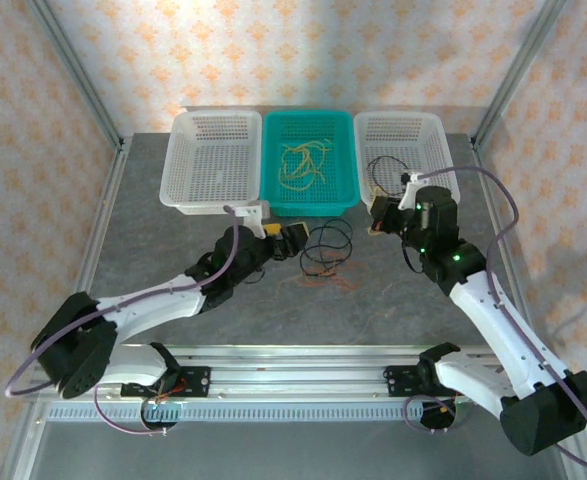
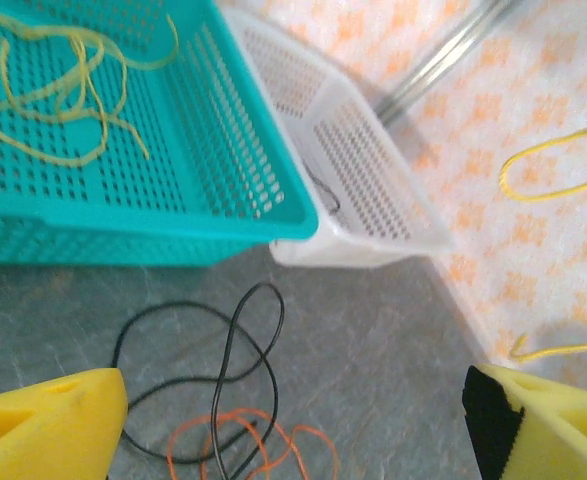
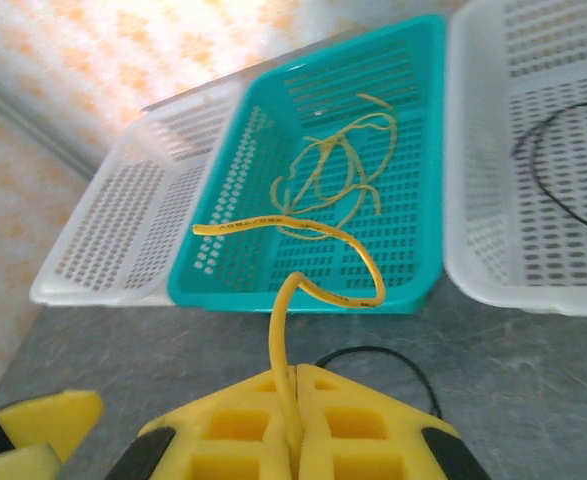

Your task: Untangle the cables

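Observation:
My right gripper (image 3: 295,385) is shut on a yellow cable (image 3: 303,225) that curls up in front of the teal basket (image 3: 418,130). It hovers at the right white basket's near edge (image 1: 381,215). More yellow cables (image 1: 303,165) lie in the teal basket. On the table between the arms, a black cable (image 2: 262,286) loops over an orange cable (image 2: 227,414). My left gripper (image 2: 295,400) stands open just left of them (image 1: 291,238), nothing between its fingers. Another black cable (image 3: 548,170) lies in the right white basket (image 1: 405,150).
A left white basket (image 1: 211,160) stands at the back, beside the teal one (image 1: 308,195). Metal frame posts (image 1: 83,90) and patterned walls close in the grey table (image 1: 173,240). A yellow strand (image 2: 548,170) hangs at the right in the left wrist view.

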Tool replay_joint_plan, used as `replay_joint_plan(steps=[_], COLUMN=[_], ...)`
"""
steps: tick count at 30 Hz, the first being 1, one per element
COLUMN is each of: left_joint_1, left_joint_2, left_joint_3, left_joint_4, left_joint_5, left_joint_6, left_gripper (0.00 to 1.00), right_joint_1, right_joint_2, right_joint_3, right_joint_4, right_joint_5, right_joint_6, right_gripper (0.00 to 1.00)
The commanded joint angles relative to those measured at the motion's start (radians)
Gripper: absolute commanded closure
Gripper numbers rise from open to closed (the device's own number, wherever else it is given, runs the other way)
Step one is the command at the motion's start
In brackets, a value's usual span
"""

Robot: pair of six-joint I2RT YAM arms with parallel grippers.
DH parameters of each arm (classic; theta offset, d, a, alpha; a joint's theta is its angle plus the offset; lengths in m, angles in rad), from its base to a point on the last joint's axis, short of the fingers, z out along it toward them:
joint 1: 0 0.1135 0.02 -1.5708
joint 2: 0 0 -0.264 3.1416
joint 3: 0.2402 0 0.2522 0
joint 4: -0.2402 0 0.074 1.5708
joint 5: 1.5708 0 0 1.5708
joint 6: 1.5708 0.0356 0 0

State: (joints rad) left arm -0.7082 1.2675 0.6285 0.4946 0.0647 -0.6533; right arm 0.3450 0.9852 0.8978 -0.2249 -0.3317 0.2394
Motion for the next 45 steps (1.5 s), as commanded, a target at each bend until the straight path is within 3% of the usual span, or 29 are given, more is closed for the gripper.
replay_joint_plan(steps=[1, 4, 11, 22, 34, 45], left_joint_1=[0.035, 0.106, 0.223, 0.324, 0.366, 0.366], left_joint_2=[-0.053, -0.054, 0.039, 0.273, 0.409, 0.427], left_joint_3=[-0.022, -0.017, 0.097, 0.365, 0.471, 0.456], left_joint_4=[-0.013, 0.025, 0.008, -0.107, -0.110, -0.100], left_joint_5=[-0.085, -0.040, 0.047, 0.107, 0.137, 0.138], left_joint_6=[0.028, 0.015, 0.042, 0.094, 0.073, 0.073], left_gripper=[0.11, 0.11, 0.11, 0.11, 0.11, 0.11], right_joint_1=[-0.003, -0.002, 0.002, 0.037, 0.100, 0.106], right_joint_2=[0.068, 0.152, 0.381, 0.793, 1.269, 1.460], right_joint_3=[0.054, 0.103, 0.260, 0.611, 1.118, 1.362], right_joint_4=[0.061, 0.111, 0.156, 0.165, -0.034, -0.137], right_joint_5=[-0.112, -0.135, -0.035, 0.058, 0.147, 0.143], right_joint_6=[-0.059, -0.041, 0.036, 0.073, -0.002, 0.001], right_gripper=[1.00, 1.00, 1.00, 1.00, 1.00, 0.99])
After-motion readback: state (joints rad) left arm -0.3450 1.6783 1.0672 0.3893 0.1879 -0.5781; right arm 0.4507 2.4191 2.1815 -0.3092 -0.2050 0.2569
